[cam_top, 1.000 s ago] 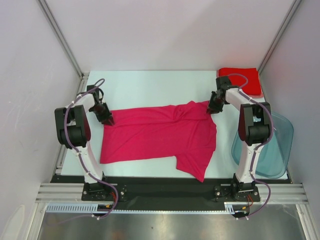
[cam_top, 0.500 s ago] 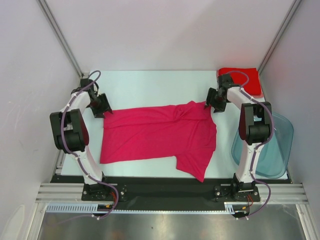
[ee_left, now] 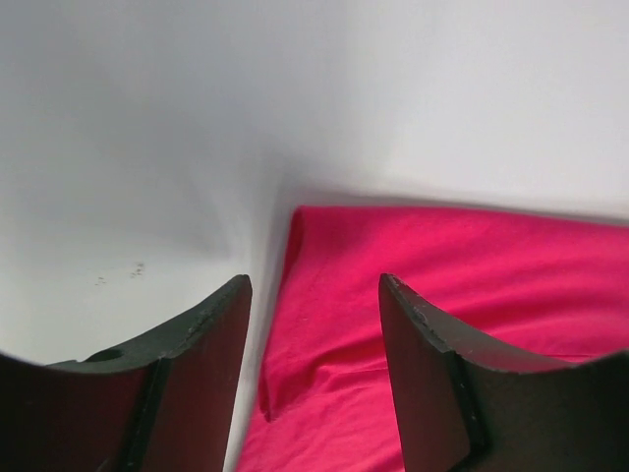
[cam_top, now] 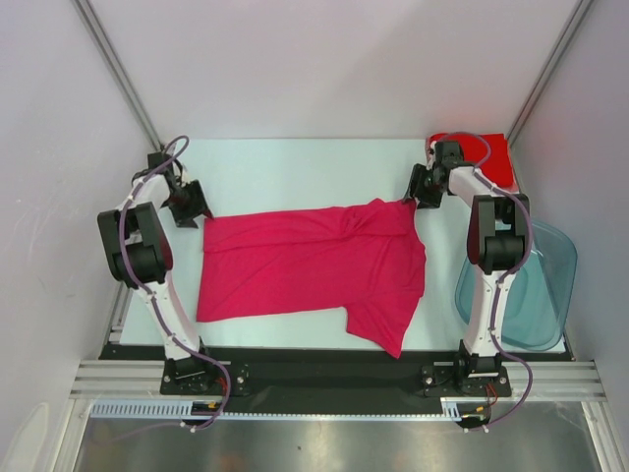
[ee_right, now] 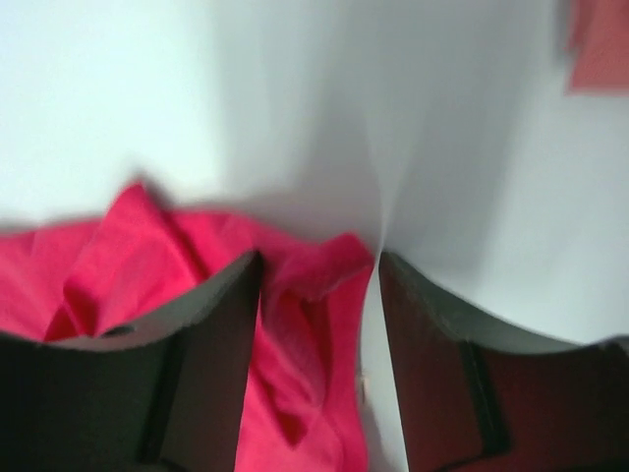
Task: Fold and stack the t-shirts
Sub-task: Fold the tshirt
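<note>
- Left hand (ee_left: 314,290) is hovering open, empty, at a corner of pink shirt (cam_top: 305,265).
- Right hand (ee_right: 319,270) is hovering open, empty, at opposite corner.
- Red shirt (cam_top: 499,162) is lying folded on tabletop (cam_top: 295,167).

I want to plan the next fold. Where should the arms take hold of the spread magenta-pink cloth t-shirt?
Probably its two far corners, pinched from the outer sides: the magenta-pink cloth t-shirt lies flat, and the open left gripper and right gripper point there.

Soft matt cloth — magenta-pink t-shirt (cam_top: 314,265)
</note>
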Robot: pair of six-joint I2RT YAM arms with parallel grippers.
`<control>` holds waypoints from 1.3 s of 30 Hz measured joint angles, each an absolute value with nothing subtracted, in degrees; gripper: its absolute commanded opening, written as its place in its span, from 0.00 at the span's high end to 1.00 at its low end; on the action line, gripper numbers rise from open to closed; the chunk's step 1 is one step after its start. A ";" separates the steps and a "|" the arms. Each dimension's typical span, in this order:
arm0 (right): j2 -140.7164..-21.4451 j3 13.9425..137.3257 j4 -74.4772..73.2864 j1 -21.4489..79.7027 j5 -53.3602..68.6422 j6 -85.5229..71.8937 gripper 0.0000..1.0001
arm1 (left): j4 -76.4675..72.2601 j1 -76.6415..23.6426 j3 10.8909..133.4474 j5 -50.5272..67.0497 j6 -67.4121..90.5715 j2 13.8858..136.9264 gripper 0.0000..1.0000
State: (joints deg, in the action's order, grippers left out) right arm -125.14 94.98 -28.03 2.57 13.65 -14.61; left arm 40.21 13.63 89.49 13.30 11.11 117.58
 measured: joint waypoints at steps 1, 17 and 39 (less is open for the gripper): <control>-125.32 95.39 -27.92 2.37 14.13 -14.52 0.44 | 40.40 13.91 89.49 13.30 10.68 117.86 0.39; -127.44 97.65 -27.11 1.89 17.98 -14.50 0.50 | 41.04 14.57 93.56 14.37 7.44 122.69 0.42; -129.23 100.86 -26.41 1.87 12.86 -14.79 1.00 | 36.97 14.50 97.62 16.25 12.95 126.93 1.00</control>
State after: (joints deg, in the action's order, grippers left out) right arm -129.23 100.86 -26.41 1.87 12.86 -14.79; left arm 36.97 14.50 97.62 16.25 12.95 126.93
